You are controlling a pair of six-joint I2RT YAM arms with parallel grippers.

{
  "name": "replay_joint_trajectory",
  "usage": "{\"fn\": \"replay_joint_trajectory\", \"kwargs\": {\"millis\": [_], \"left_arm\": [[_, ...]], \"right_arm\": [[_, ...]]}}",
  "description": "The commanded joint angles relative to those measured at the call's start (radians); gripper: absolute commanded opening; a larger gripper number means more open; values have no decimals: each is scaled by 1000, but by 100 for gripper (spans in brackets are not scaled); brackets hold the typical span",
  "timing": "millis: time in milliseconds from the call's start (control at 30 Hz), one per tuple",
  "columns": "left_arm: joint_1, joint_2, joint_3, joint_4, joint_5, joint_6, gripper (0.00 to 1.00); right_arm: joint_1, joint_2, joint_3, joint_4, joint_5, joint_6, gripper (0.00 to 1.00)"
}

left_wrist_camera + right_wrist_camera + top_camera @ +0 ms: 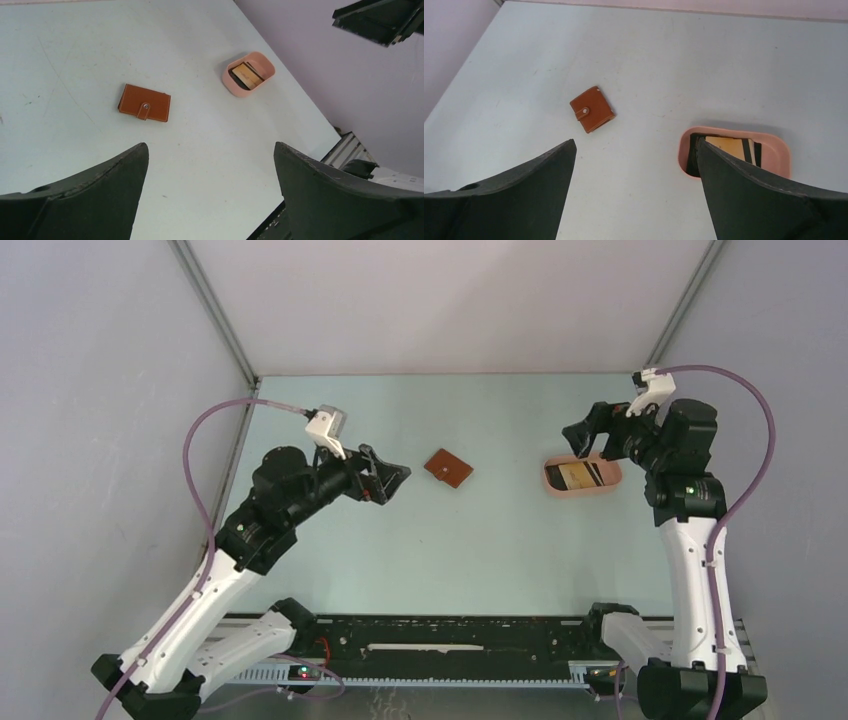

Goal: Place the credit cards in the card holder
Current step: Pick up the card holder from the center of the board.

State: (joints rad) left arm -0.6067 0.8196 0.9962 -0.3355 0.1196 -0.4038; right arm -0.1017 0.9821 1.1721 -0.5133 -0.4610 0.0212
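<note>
I see both hands spread wide and holding nothing: my left hand hangs above the table just left of the card holder, my right hand over the far edge of the pink tray. The card holder lies shut between them, snap tab fastened. The credit cards sit stacked in the tray, a tan one on a dark one
</note>
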Motion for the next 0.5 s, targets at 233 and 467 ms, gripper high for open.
{"fn": "replay_joint_trajectory", "kwargs": {"millis": [233,467], "left_arm": [[2,-133,-90,-144,-212,227,100],[85,-90,-169,-160,-183,267,100]], "right_arm": [[234,112,1,-51,-347,-537,100],[414,491,230,-193,-231,-520,97]]}}
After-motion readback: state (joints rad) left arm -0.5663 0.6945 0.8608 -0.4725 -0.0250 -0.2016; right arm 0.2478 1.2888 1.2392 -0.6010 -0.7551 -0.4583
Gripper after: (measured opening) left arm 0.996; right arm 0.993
